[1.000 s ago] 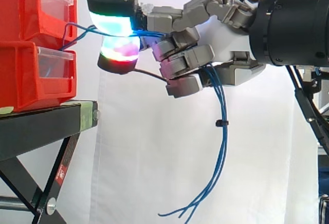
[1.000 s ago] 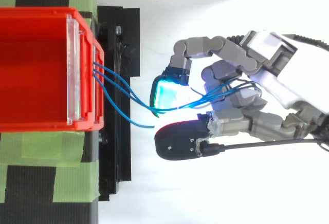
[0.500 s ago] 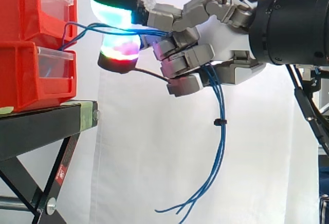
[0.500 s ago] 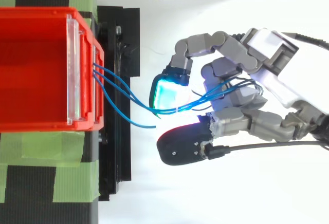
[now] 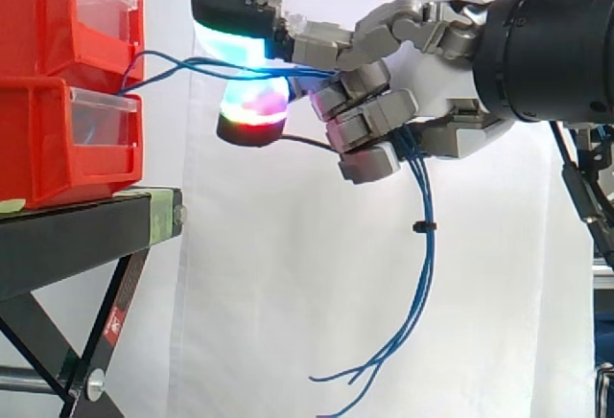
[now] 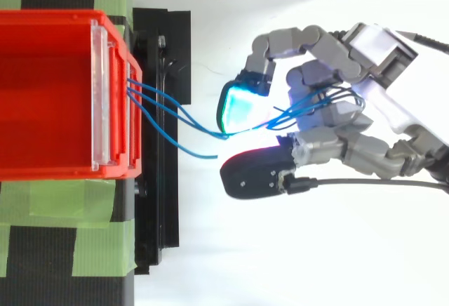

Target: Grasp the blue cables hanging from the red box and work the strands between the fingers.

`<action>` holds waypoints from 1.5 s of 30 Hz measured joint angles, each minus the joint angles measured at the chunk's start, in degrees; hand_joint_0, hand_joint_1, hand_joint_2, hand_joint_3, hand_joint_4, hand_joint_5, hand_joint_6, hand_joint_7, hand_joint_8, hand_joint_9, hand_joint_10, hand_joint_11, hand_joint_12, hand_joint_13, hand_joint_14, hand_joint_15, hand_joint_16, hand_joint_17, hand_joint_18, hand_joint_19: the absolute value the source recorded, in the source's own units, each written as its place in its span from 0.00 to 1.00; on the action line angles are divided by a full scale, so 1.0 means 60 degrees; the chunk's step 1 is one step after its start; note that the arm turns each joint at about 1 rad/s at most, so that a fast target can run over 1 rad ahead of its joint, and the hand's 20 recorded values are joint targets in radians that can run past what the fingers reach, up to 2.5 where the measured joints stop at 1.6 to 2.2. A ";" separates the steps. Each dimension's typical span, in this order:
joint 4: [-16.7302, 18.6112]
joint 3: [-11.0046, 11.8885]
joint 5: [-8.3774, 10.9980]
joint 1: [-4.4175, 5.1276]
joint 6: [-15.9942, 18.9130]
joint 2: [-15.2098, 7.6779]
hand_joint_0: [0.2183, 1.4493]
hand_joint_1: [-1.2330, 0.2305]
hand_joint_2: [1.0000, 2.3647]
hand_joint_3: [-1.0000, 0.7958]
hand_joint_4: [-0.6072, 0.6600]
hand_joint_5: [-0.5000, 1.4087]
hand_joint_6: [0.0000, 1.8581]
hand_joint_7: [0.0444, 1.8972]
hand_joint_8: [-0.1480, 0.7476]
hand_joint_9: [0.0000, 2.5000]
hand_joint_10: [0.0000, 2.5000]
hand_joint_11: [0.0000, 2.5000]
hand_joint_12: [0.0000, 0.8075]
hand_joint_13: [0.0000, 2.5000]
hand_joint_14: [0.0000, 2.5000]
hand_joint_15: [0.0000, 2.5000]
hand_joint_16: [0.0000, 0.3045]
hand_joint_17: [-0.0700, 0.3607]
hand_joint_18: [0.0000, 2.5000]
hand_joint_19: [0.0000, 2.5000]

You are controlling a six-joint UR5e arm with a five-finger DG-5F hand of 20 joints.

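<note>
Your robot hand [image 5: 432, 102] is closed on the blue cables [image 5: 427, 265], strands pinched between its glowing pads [image 5: 251, 104] and threaded through curled fingers. They run roughly level from the red box [image 6: 49, 95], out beyond the fingertips, then hang loose below the palm. The black stand [image 5: 86, 236] beneath sits clear.

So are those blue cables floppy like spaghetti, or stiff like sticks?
Probably floppy: the blue cables droop in a loose curve below the hand. Likely light, since the strands look thin. Maybe slightly springy: the loose ends curl sideways rather than hanging straight.
</note>
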 measured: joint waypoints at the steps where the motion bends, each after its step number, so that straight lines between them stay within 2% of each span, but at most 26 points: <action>1: 0.0043 0.0000 0.0109 0.0004 -0.0032 0.0000 0.47 0.39 0.01 0.11 0.68 0.25 0.48 0.65 0.56 0.36 1.00 0.80 0.53 0.41 1.00 0.52 0.21 0.49 0.56 0.66; 6: 0.0227 0.0000 0.0557 0.0038 -0.0157 0.0002 0.50 0.37 0.01 0.14 0.69 0.22 0.52 0.64 0.56 0.36 1.00 0.80 0.53 0.41 1.00 0.52 0.21 0.49 0.56 0.66; 7: 0.0247 0.0000 0.0586 0.0047 -0.0174 0.0002 0.52 0.36 0.01 0.18 0.69 0.21 0.55 0.64 0.56 0.36 1.00 0.80 0.53 0.41 1.00 0.52 0.21 0.49 0.56 0.66; 12: 0.0324 0.0000 0.0639 0.0082 -0.0210 0.0004 0.57 0.36 0.01 0.29 0.69 0.18 0.64 0.61 0.56 0.36 1.00 0.80 0.53 0.41 1.00 0.52 0.21 0.49 0.56 0.66; 16: 0.0417 0.0000 0.0649 0.0097 -0.0237 0.0005 0.56 0.39 0.02 0.39 0.69 0.17 0.69 0.60 0.56 0.36 1.00 0.80 0.53 0.41 1.00 0.52 0.21 0.49 0.56 0.66; 18: 0.0487 0.0001 0.0661 0.0117 -0.0290 0.0003 0.55 0.40 0.02 0.45 0.68 0.17 0.71 0.61 0.56 0.36 1.00 0.80 0.53 0.41 1.00 0.52 0.21 0.49 0.56 0.66; 20: 0.0600 0.0000 0.0671 0.0146 -0.0383 0.0003 0.56 0.42 0.01 0.46 0.69 0.18 0.72 0.61 0.56 0.36 1.00 0.80 0.53 0.41 1.00 0.52 0.21 0.49 0.56 0.66; 23: 0.0817 0.0000 0.0683 0.0191 -0.0567 0.0002 0.61 0.46 0.01 0.49 0.69 0.19 0.69 0.55 0.56 0.36 1.00 0.80 0.53 0.41 1.00 0.52 0.21 0.49 0.56 0.66; 24: 0.0880 0.0000 0.0687 0.0206 -0.0628 0.0002 0.61 0.48 0.01 0.49 0.70 0.23 0.57 0.56 0.56 0.36 1.00 0.80 0.53 0.41 1.00 0.52 0.21 0.49 0.56 0.66; 25: 0.0936 -0.0001 0.0690 0.0221 -0.0691 0.0002 0.61 0.50 0.01 0.46 0.70 0.31 0.34 0.64 0.56 0.36 1.00 0.80 0.53 0.41 1.00 0.52 0.21 0.49 0.56 0.66; 27: 0.1032 0.0000 0.0699 0.0253 -0.0829 0.0001 0.60 0.51 0.01 0.40 0.69 0.34 0.23 0.68 0.56 0.36 1.00 0.80 0.53 0.41 1.00 0.52 0.21 0.49 0.56 0.66; 28: 0.1056 -0.0001 0.0709 0.0263 -0.0875 0.0000 0.57 0.52 0.01 0.34 0.69 0.37 0.11 0.74 0.56 0.36 1.00 0.80 0.53 0.41 1.00 0.52 0.21 0.49 0.56 0.66; 29: 0.1080 -0.0002 0.0728 0.0276 -0.0919 0.0000 0.55 0.53 0.01 0.32 0.68 0.37 0.10 0.74 0.56 0.36 1.00 0.80 0.53 0.41 1.00 0.52 0.21 0.49 0.56 0.66; 30: 0.1090 -0.0002 0.0747 0.0285 -0.0942 0.0000 0.52 0.54 0.01 0.23 0.67 0.37 0.06 0.77 0.56 0.36 1.00 0.80 0.53 0.41 1.00 0.52 0.21 0.49 0.56 0.66; 31: 0.1098 -0.0002 0.0764 0.0292 -0.0958 0.0000 0.51 0.54 0.01 0.18 0.67 0.36 0.08 0.76 0.56 0.36 1.00 0.80 0.53 0.41 1.00 0.52 0.21 0.49 0.56 0.66; 39: 0.1112 -0.0001 0.0831 0.0348 -0.0995 0.0000 0.43 0.40 0.00 0.10 0.70 0.23 0.31 0.66 0.56 0.36 1.00 0.80 0.53 0.41 1.00 0.52 0.21 0.49 0.56 0.66; 42: 0.1113 0.0000 0.0834 0.0369 -0.1010 0.0000 0.44 0.35 0.00 0.04 0.71 0.19 0.37 0.64 0.56 0.36 1.00 0.80 0.53 0.41 1.00 0.52 0.21 0.49 0.56 0.66; 45: 0.1113 -0.0003 0.0834 0.0387 -0.1017 -0.0004 0.49 0.32 0.00 0.05 0.70 0.16 0.43 0.63 0.56 0.36 1.00 0.80 0.53 0.41 1.00 0.52 0.21 0.49 0.56 0.66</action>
